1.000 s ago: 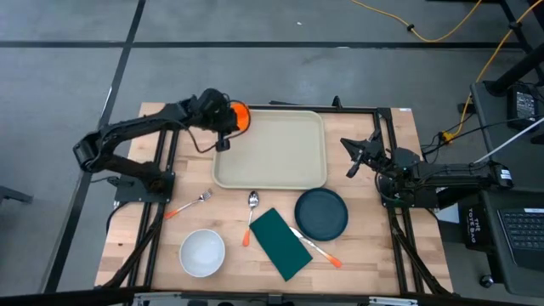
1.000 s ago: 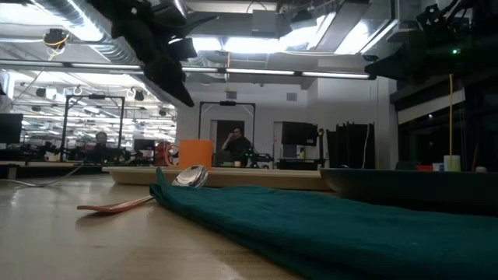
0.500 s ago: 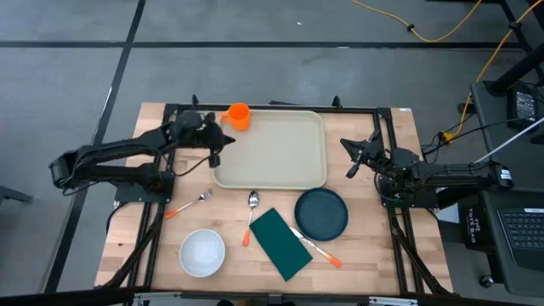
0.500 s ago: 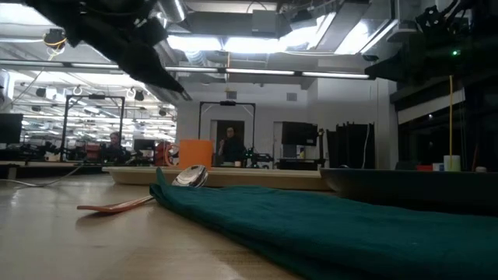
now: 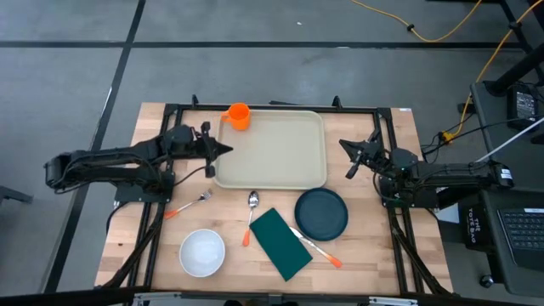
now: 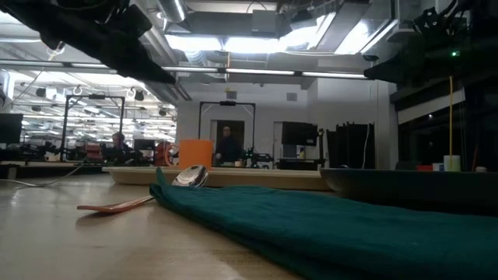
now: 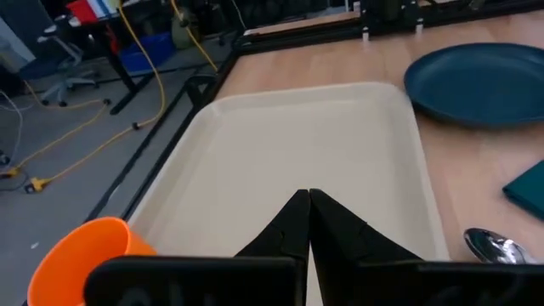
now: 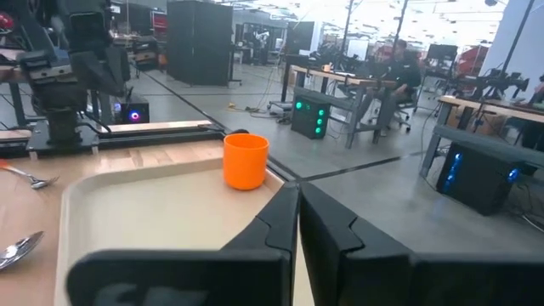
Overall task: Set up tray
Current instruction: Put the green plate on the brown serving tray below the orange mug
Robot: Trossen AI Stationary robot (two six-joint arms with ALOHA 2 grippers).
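Note:
The beige tray (image 5: 270, 150) lies flat on the far middle of the table, also seen as the beige tray (image 7: 323, 144) in the left wrist view. An orange cup (image 5: 238, 116) stands upright on the tray just inside its far left corner. My left gripper (image 5: 226, 149) hovers shut above the tray's left rim, pointing across the tray; my left gripper (image 7: 308, 197) has nothing between its fingers. My right gripper (image 5: 343, 144) waits shut beside the tray's right rim, and my right gripper (image 8: 297, 189) points toward the orange cup (image 8: 246, 161).
Nearer than the tray lie a dark round plate (image 5: 321, 213), a dark green napkin (image 5: 280, 244), a white bowl (image 5: 202, 252), a spoon (image 5: 252, 204), a fork (image 5: 192, 202) and an orange-handled utensil (image 5: 316, 247). Black frame rails run along the table's edges.
My left gripper has drawn back from the orange cup toward the table's left and near side, risen a little and tipped up nearer to level. It has stayed shut. The cup stands where it was by the tray's far left corner.

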